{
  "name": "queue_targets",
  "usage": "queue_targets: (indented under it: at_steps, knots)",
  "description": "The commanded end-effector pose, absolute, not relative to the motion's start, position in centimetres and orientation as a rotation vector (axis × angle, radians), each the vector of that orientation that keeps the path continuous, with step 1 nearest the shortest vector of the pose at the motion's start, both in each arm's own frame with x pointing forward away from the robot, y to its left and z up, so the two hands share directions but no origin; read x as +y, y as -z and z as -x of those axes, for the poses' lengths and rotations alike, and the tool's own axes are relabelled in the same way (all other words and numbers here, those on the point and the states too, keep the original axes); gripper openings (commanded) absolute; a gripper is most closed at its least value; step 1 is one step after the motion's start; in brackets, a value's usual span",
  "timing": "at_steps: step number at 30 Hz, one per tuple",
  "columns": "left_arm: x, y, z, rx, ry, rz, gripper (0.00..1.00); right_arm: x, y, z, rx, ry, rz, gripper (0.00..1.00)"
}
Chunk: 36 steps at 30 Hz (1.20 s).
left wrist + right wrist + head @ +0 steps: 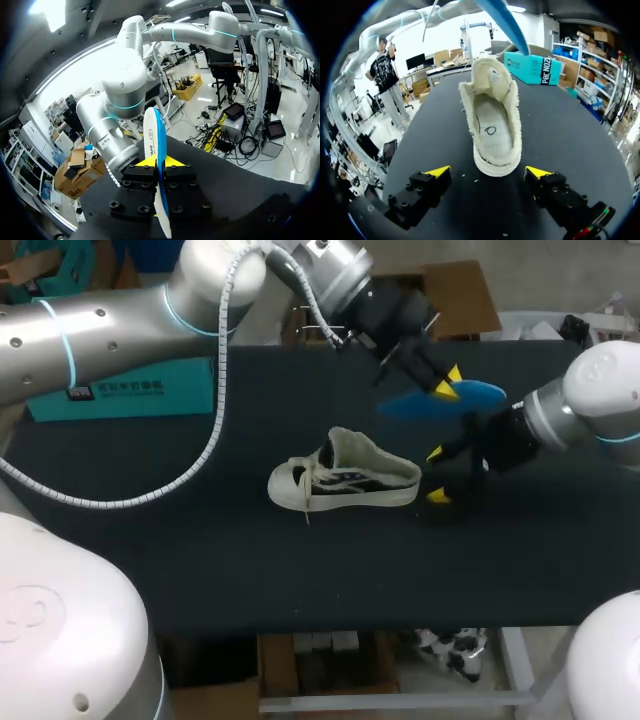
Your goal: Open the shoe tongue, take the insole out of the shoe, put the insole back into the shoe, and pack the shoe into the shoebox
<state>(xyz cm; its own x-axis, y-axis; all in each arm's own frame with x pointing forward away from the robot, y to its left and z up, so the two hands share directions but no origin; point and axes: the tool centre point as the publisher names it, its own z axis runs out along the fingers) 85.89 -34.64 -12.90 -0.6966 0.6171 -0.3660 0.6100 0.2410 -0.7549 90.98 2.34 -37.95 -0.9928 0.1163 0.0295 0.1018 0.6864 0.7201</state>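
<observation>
The cream canvas sneaker [345,485] is sitting upright mid-way across the black tabletop [200,570], its heel facing my right gripper [437,475], whose fingers are standing wide apart, gripping nothing. My left gripper [449,382] is pinching the flat blue insole [475,396] aloft, seemingly clear of the shoe.

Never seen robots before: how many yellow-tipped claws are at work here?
2. The left gripper holds the flat blue insole above the black table; the right gripper stands open at the heel of the cream canvas shoe.
</observation>
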Motion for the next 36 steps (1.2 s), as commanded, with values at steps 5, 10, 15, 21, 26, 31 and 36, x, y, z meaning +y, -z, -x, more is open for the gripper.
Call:
queue_targets:
  at_steps: [5,10,15,21,26,31,36]
  knots:
    - [-31.0,12.0,-87.4,-2.460,-1.642,1.015,0.00,1.6,34.6,-91.6,2.951,-1.085,-0.132,1.00]
    - [-31.0,12.0,-87.4,-2.460,-1.642,1.015,0.00,1.1,32.7,-92.3,2.994,-0.999,-0.093,1.00]
    - [-31.0,12.0,-87.4,-2.460,-1.642,1.015,0.00,0.9,31.8,-93.2,3.034,-0.949,-0.064,1.00]
    - [-29.2,12.2,-87.5,-2.470,-1.706,0.984,0.00,1.0,31.3,-94.5,3.060,-0.916,-0.028,1.00]
    - [-24.8,11.3,-86.7,-2.423,-1.914,0.933,0.00,1.6,31.0,-95.1,3.066,-0.893,0.008,1.00]
    - [-20.9,10.6,-86.1,-2.368,-2.142,0.846,0.00,3.0,30.4,-96.0,3.074,-0.846,0.049,1.00]
    - [-17.5,10.0,-85.5,-2.346,-2.338,0.704,0.00,5.1,30.2,-96.8,3.106,-0.736,0.039,1.00]
